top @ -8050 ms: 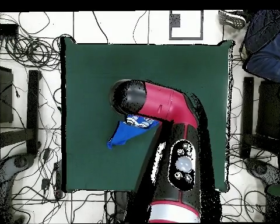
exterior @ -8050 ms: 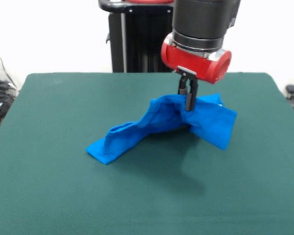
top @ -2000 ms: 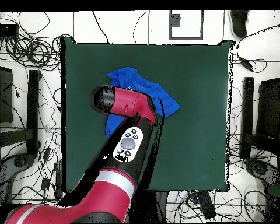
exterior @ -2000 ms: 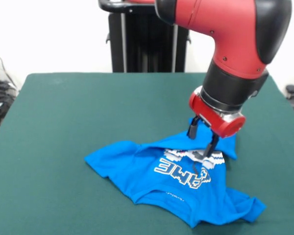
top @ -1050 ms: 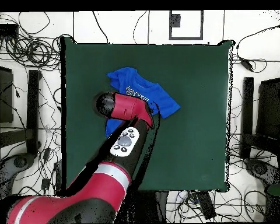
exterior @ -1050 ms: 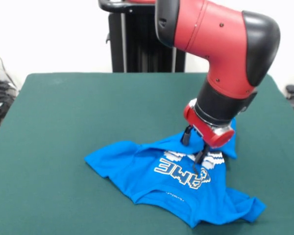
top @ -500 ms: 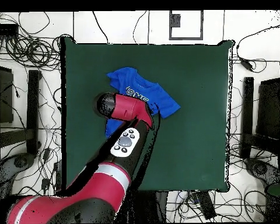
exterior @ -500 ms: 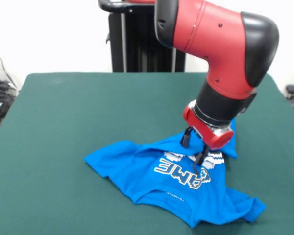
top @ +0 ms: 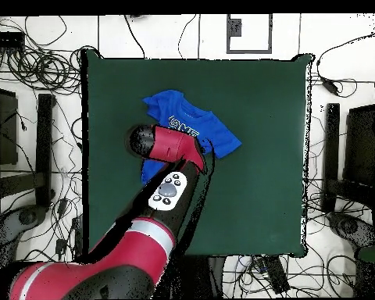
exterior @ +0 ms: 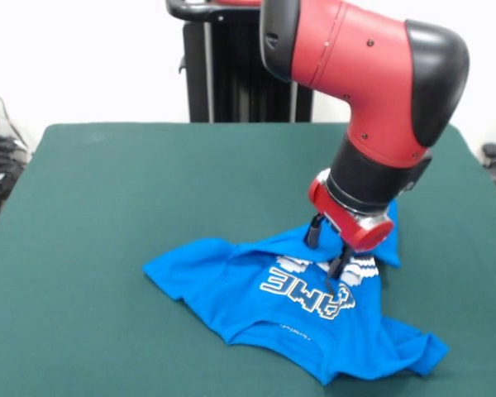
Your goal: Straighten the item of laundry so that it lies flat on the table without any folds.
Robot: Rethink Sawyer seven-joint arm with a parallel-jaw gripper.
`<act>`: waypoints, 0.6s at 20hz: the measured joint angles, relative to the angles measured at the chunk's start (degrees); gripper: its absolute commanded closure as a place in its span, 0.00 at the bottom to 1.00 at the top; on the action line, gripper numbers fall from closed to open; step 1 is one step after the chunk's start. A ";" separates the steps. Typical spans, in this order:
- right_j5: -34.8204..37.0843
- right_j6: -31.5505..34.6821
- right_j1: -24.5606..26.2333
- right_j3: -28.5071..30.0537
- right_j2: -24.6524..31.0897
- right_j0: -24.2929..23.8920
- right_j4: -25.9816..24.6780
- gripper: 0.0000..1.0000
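Note:
The blue T-shirt [exterior: 289,302] lies print side up on the green table [exterior: 107,190], toward its near right part. It is mostly spread, with a raised ridge along its far edge and a rumpled sleeve at the near right. Part of it is hidden behind the wrist. My gripper [exterior: 326,250] hovers just over the white print, tilted, fingers apart and holding nothing. In the overhead view the shirt [top: 192,125] lies in the upper middle of the table [top: 261,164], and the arm's wrist covers the shirt's lower left part and hides the gripper.
The red and black arm [exterior: 372,91] leans over the table's right half. The black pedestal [exterior: 231,74] stands behind the far edge. Cables and stands [top: 34,141] surround the table on the floor.
Eight seconds ago the gripper held the bunched shirt up at the far side. Now the shirt lies spread print up nearer the front, released. Almost nothing has moved in the last half second.

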 measured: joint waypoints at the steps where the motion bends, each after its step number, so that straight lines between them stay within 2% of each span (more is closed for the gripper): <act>1: -0.01 0.00 0.00 0.01 0.00 0.00 0.00 0.00; 12: -0.35 0.00 0.15 0.08 0.00 0.00 0.00 0.00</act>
